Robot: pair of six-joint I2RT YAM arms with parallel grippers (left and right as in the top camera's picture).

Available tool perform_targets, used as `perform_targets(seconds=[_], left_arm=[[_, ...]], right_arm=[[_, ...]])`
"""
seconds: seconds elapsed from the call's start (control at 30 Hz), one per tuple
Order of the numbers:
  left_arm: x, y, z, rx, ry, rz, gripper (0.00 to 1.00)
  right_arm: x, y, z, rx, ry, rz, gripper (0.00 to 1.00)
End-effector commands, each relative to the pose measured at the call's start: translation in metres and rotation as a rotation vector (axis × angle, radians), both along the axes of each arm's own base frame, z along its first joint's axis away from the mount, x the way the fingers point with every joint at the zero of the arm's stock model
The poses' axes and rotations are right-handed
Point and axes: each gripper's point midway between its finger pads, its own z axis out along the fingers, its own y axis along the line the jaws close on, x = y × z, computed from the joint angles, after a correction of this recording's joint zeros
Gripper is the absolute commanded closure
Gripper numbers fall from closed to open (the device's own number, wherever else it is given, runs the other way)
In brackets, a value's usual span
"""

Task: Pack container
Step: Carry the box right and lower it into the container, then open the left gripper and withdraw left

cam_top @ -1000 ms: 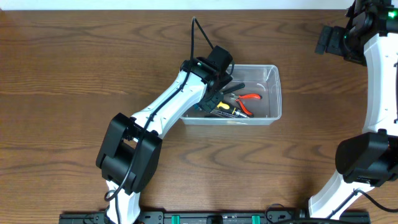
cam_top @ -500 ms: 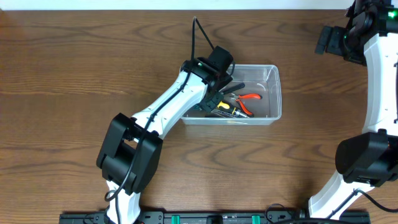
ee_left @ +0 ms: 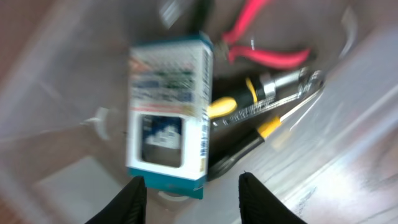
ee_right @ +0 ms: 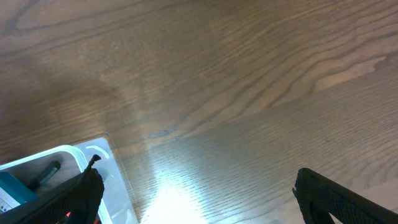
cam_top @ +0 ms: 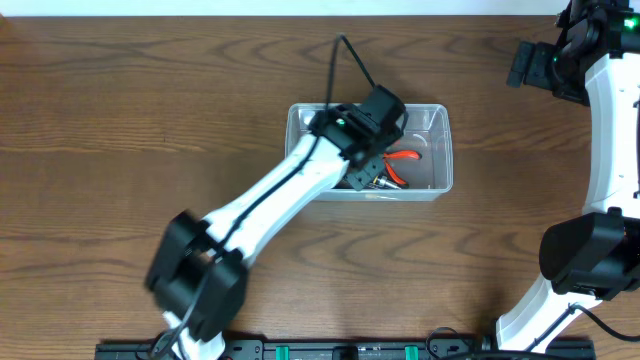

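The clear plastic container [cam_top: 446, 150] stands mid-table; its corner shows in the right wrist view [ee_right: 81, 154]. My left gripper [cam_top: 366, 168] hangs above it, open [ee_left: 196, 199]. Just beyond its fingertips a small blue-and-white box [ee_left: 168, 112] lies on the container floor, not between the jaws. Beside the box lie red-handled pliers [ee_left: 261, 50], also seen from overhead [cam_top: 403, 157], and yellow-and-black screwdrivers [ee_left: 249, 93]. My right gripper [cam_top: 528, 66] is far off at the table's back right, open and empty over bare wood [ee_right: 205, 196].
The wooden table [cam_top: 120, 120] stretches to the left and front of the container. The left arm's cable [cam_top: 352, 55] loops up behind the container. The right arm's white links [cam_top: 610, 150] run along the right edge.
My left gripper has moved to the right across the container, from its left end to its middle. The right arm has not moved.
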Motion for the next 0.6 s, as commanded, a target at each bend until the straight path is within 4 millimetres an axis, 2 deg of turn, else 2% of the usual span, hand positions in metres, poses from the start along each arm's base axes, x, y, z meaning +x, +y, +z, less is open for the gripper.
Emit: perform_targets(seconds=[0.0,0.03,0.13,0.27,0.4,0.47,0.57], left_arm=[[0.013,0.014,0.066,-0.135,-0.131,0.105,0.55],[0.018,0.021,0.081,-0.165,-0.167,0.154,0.41],[0.037,0.058,0.125,-0.247,-0.286,0.343,0.39],[0.057,0.131,0.167,-0.284,-0.421,0.586,0.2],[0.068,0.206,0.181,-0.271,-0.481,0.796,0.01],[0.071,0.236,0.179,-0.253,-0.488,0.874,0.02],[0.073,0.272,0.173,-0.22,-0.481,0.959,0.02]], right_arm=[[0.001,-0.001,0.005,0.003,-0.016,-0.014,0.01],[0.001,-0.001,0.005,0.003,-0.016,-0.014,0.01],[0.001,-0.001,0.005,0.003,-0.016,-0.014,0.01],[0.001,-0.001,0.005,0.003,-0.016,-0.014,0.01],[0.001,-0.001,0.005,0.003,-0.016,-0.014,0.01],[0.001,-0.001,0.005,0.003,-0.016,-0.014,0.01],[0.001,-0.001,0.005,0.003,-0.016,-0.014,0.01]])
